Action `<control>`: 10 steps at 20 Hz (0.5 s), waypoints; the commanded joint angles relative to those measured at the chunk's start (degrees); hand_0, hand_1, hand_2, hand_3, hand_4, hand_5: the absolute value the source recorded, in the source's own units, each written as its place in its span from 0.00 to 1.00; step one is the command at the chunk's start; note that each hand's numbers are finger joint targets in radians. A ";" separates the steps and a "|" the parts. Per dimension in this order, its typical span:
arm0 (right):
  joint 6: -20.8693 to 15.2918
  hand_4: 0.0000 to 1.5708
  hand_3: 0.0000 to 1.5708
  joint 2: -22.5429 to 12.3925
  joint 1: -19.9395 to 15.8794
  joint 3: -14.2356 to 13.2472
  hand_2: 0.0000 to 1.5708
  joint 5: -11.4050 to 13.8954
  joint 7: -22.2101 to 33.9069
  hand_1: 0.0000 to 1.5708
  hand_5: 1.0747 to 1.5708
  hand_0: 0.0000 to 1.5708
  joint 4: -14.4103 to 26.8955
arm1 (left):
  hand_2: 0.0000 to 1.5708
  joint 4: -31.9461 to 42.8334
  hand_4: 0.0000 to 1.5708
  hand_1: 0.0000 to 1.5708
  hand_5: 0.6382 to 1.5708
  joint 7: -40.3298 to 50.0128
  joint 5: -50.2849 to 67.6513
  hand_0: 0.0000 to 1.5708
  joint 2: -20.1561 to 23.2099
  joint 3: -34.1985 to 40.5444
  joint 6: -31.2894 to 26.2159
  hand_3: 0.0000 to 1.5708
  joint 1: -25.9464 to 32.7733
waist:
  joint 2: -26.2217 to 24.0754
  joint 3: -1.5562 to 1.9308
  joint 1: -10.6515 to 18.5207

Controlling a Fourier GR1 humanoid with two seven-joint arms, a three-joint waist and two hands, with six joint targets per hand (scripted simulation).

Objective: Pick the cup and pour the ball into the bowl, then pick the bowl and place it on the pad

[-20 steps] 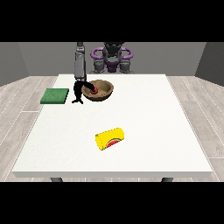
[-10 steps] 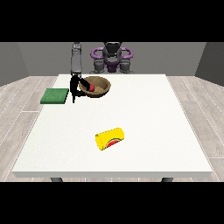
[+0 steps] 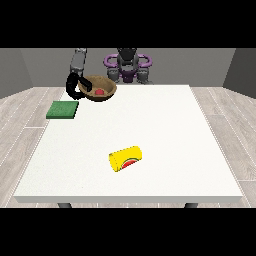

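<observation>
The hand at the view's left (image 3: 76, 85) hangs raised from a bent arm, fingers curled.

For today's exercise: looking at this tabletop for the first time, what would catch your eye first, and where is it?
Most striking is the brown bowl with a red ball inside, held above the table's far edge by the hand at the view's left. Next, the yellow cup lies on its side mid-table, nearer the camera, and a green pad lies at the table's left edge.

Large white rectangular table (image 3: 165, 125) w/ dark legs, on grey wood-plank floor (image 3: 227, 107); plain grey walls (image 3: 200, 65) at far side.
</observation>
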 commanded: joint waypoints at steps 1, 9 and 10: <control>1.54 0.83 1.00 -2.36 -3.48 -2.89 1.00 -1.85 3.12 1.00 0.84 1.00 0.37 | 0.00 0.38 0.00 0.00 0.97 -3.57 0.17 0.00 0.20 0.46 -1.59 0.00 1.85 | 1.73 0.13 0.58; 8.40 0.83 1.00 -11.98 -5.56 -6.70 1.00 -1.73 -5.83 1.00 0.90 1.00 7.44 | 0.00 -2.26 0.00 0.00 0.96 0.36 2.02 0.00 2.43 0.50 -0.54 0.00 -2.98 | 7.50 0.20 0.49; 8.11 0.83 1.00 -11.85 -4.70 -7.70 1.00 -1.98 -8.86 1.00 0.91 1.00 9.58 | 0.00 -4.51 0.00 0.00 0.96 0.76 1.61 0.00 1.65 -0.24 1.20 0.00 -2.94 | 6.95 0.23 1.08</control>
